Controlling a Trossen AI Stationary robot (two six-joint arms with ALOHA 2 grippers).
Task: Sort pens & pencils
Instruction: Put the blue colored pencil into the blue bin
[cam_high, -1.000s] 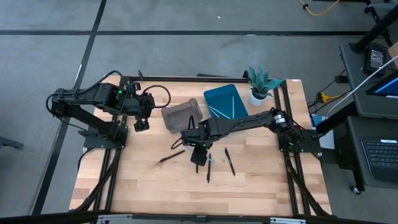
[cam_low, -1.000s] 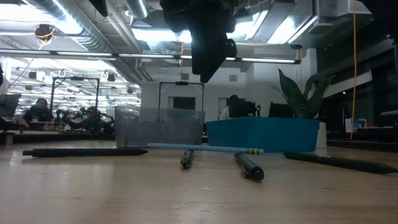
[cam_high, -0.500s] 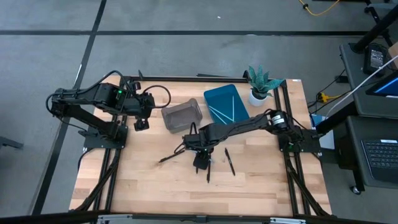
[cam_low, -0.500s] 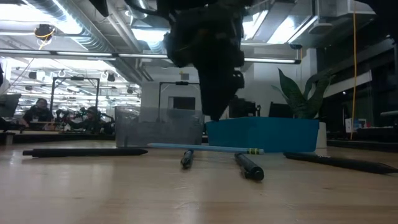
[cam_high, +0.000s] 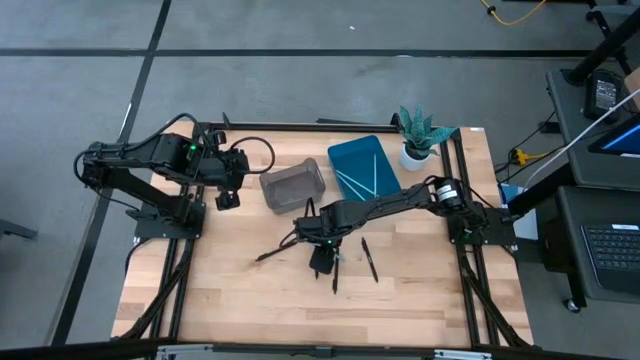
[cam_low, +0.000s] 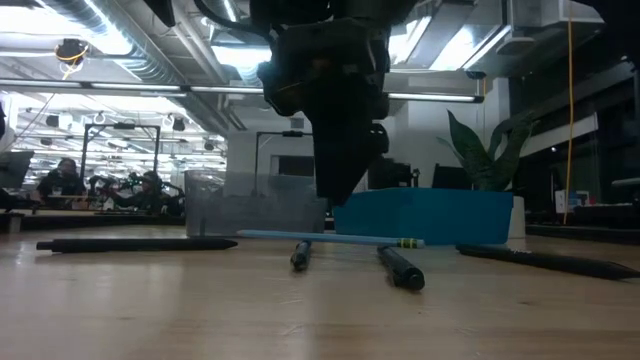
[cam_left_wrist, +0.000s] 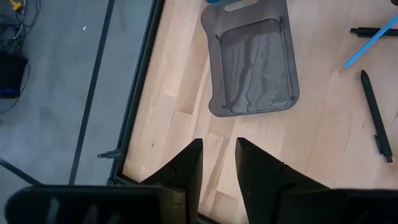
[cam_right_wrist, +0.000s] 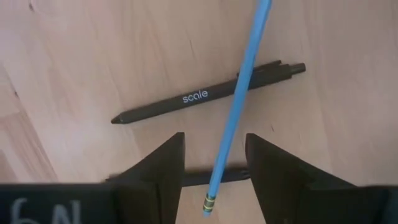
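The right hand (cam_right_wrist: 211, 165) hangs low over mid-surface, fingers partly open astride a light blue pencil (cam_right_wrist: 239, 102) that lies across a black pen (cam_right_wrist: 205, 93). The left hand (cam_left_wrist: 217, 168) waits narrowly parted near the grey bin (cam_left_wrist: 252, 65).

From above, my right gripper (cam_high: 322, 262) covers the pens beneath it, so I can't tell them apart. In its wrist view a second black pen (cam_right_wrist: 211, 178) shows only between the fingers (cam_right_wrist: 163, 168), crossed by the blue pencil (cam_right_wrist: 236, 106), whose upper end leaves the picture
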